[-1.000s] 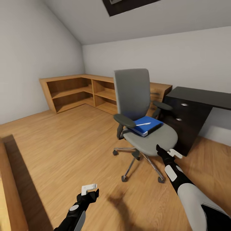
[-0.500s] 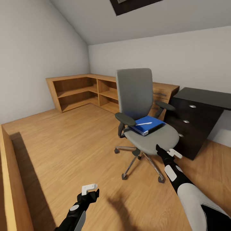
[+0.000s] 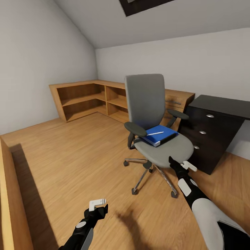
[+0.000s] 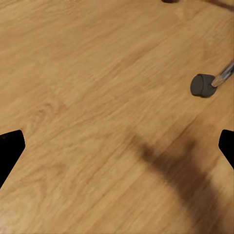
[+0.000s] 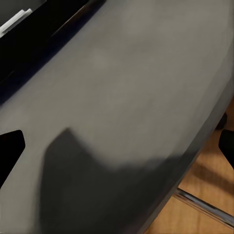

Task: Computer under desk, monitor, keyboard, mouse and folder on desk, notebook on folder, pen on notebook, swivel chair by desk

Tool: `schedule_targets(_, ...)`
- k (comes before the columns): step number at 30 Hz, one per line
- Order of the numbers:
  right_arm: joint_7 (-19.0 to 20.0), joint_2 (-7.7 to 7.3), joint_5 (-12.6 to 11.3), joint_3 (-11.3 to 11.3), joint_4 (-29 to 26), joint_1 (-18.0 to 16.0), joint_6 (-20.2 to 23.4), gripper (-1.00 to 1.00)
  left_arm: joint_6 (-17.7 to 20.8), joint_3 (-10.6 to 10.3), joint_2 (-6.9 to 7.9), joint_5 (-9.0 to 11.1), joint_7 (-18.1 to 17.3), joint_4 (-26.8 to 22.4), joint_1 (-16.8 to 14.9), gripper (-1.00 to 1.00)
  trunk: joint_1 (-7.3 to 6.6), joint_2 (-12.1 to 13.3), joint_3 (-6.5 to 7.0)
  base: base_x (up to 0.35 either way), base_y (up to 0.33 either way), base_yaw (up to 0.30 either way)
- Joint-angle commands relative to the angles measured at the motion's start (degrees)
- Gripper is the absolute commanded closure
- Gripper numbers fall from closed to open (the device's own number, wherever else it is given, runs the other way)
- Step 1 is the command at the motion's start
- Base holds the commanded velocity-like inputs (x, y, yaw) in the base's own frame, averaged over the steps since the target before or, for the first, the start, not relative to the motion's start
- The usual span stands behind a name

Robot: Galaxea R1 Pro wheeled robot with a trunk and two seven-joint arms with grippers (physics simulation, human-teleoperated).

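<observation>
The grey swivel chair (image 3: 166,149) stands mid-room, its seat turned toward me. On the seat lies the blue folder (image 3: 160,136) with a white pen (image 3: 155,133) across it; I cannot tell the notebook apart from the folder. Right of the chair stands the black desk (image 3: 218,102) with silver-knobbed drawers. My right gripper (image 3: 181,164) hovers open at the seat's front edge, and the grey seat (image 5: 126,92) lies close between its fingers (image 5: 10,146). My left gripper (image 3: 99,205) hangs open low over the floor. The computer, monitor, keyboard and mouse are out of view.
A low light-wood corner cabinet (image 3: 86,99) with open shelves runs along the back walls. A wooden edge (image 3: 10,194) borders the floor at the left. The chair's chrome base and a castor (image 4: 202,85) spread over the wood floor (image 3: 86,156) between me and the desk.
The whole view shifted slightly a second ago, so the camera moved. Since then nothing has moved; both grippers hold their places and stay open.
</observation>
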Motion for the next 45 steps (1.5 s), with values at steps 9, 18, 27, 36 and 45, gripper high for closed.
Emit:
schedule_targets(9, 0.5, 0.37, -0.6, -0.05, 4.7, -0.02, -0.13, -1.0, 0.3, -0.04, 0.03, 0.6, 0.28, -0.23, 0.01, -1.0, 0.0, -0.01, -0.06, 0.134, 0.0, 0.081)
schedule_targets(18, 0.5, 0.39, -0.6, -0.06, 4.75, -0.02, -0.16, -1.0, 0.29, -0.03, 0.01, 0.6, 0.28, -0.28, 0.0, -1.0, 0.0, -0.01, -0.06, 0.286, 0.0, 0.005)
schedule_targets(27, 0.5, 0.39, -0.6, -0.06, 4.78, -0.01, -0.21, -1.0, 0.29, -0.03, 0.01, 0.6, 0.37, -0.28, 0.03, -1.0, 0.0, -0.01, -0.06, 0.266, 0.0, 0.0)
schedule_targets(36, 0.5, 0.86, -0.59, -0.05, 4.78, -0.02, -0.21, -1.0, 0.37, -0.03, 0.01, 0.6, 0.47, -0.29, 0.01, -1.0, 0.0, -0.01, -0.06, 0.087, 0.0, 0.083)
schedule_targets(45, 0.5, 0.84, -0.52, -0.05, 4.7, -0.03, -0.21, -1.0, 0.38, -0.03, 0.01, 0.6, 0.61, -0.28, -0.01, -1.0, 0.0, -0.01, -0.06, 0.001, 0.0, 0.14)
